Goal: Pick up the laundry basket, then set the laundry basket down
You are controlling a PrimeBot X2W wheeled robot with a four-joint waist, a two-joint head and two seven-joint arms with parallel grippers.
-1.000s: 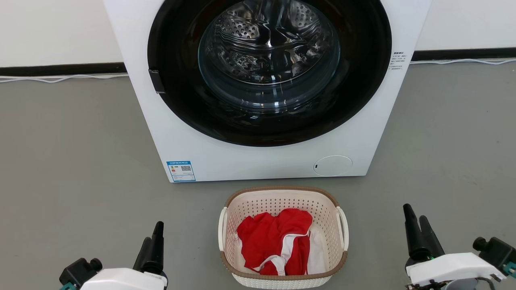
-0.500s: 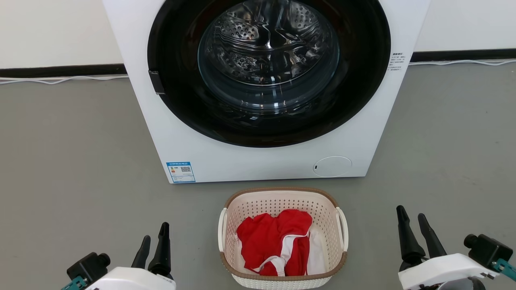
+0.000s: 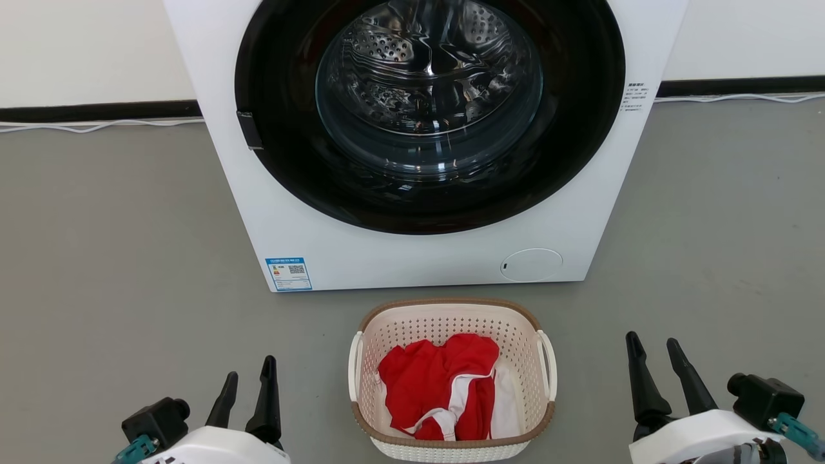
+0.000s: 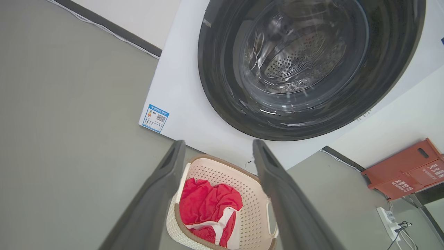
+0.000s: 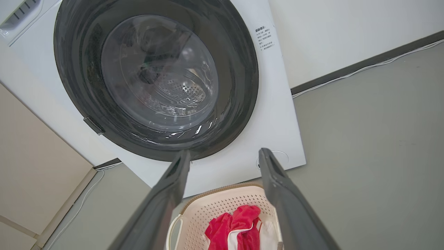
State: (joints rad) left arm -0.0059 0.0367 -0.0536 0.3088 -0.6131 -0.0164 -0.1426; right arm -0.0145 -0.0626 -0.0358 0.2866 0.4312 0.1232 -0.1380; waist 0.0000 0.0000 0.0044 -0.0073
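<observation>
The laundry basket (image 3: pixel 412 322), cream-white and perforated with a brown rim and white side loop handles, stands on the grey floor in front of the washing machine; red and white clothes lie in it. It also shows between the fingers in the wrist views (image 4: pixel 249 189) (image 5: pixel 222 205). My left gripper (image 3: pixel 250 377) hovers open to the basket's left, well apart from it. On the other side my right gripper (image 3: pixel 652 357) is open too, clear of the right handle. Neither touches the basket.
The white washing machine (image 3: pixel 399 258) with its dark round door stands just behind the basket. A white cable (image 3: pixel 97 125) runs along the wall base. A red crate (image 4: pixel 406 170) and a power strip (image 4: pixel 390 220) lie to the machine's right. Grey floor (image 3: pixel 116 258) spreads on both sides.
Both grippers have turned so their two fingers now show spread side by side; the left has shifted a little right, the right a little left toward the basket. The basket has not moved.
</observation>
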